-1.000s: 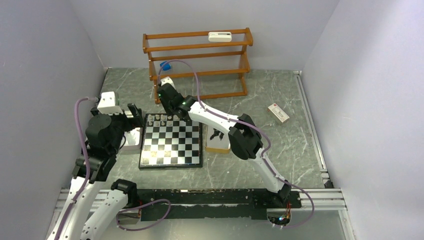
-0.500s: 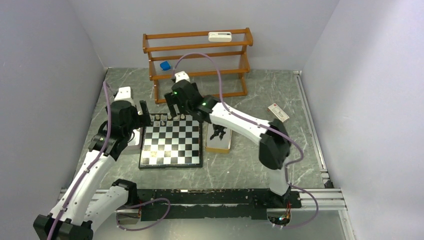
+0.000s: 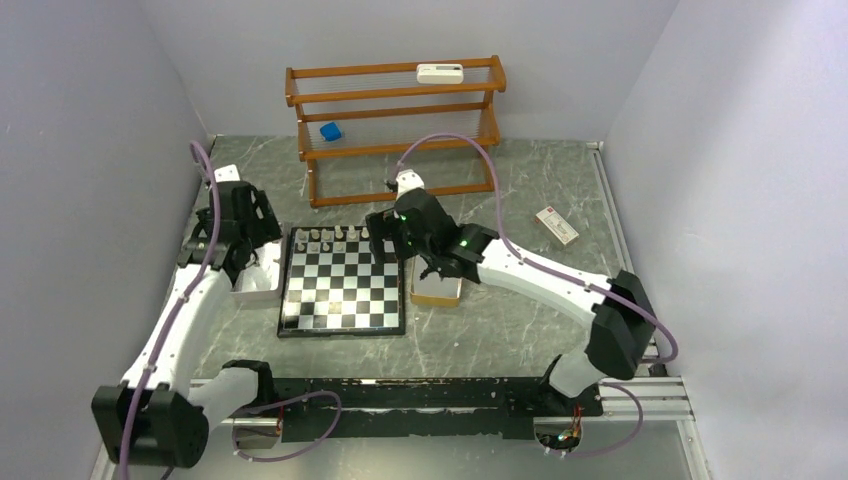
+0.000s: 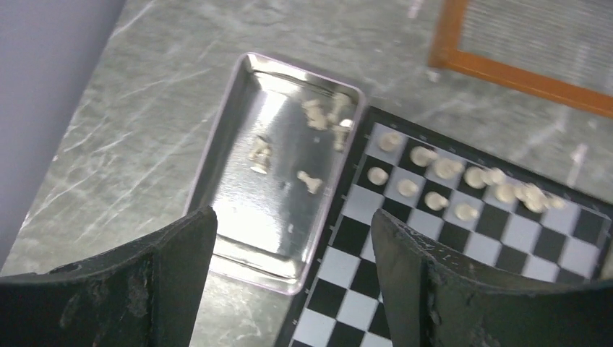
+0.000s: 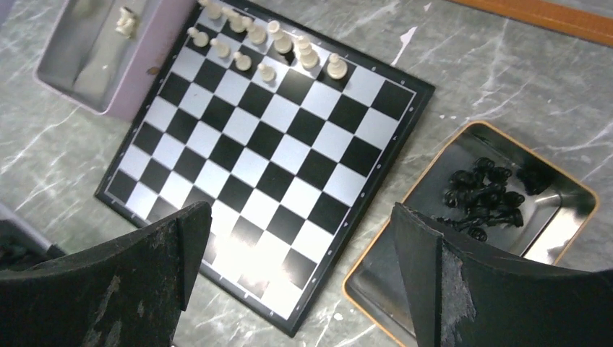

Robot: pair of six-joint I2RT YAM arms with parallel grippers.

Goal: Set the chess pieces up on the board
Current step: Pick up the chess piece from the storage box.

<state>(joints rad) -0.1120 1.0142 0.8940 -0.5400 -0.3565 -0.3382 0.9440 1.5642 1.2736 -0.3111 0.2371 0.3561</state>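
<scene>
Because the left gripper (image 4: 293,220) hangs wide and empty over the near end of the silver tray (image 4: 242,224), where loose cream pieces (image 4: 309,181) lie toppled farther in, a careless pinch could skid one against the wall or catch two. The right gripper (image 5: 300,213), equally wide and empty, hovers above the board (image 5: 267,166). Reaching right for the black pieces (image 5: 484,195) heaped in the gold tray (image 5: 376,289), it might snag several, or topple the cream row (image 5: 282,45) along the far edge.
</scene>
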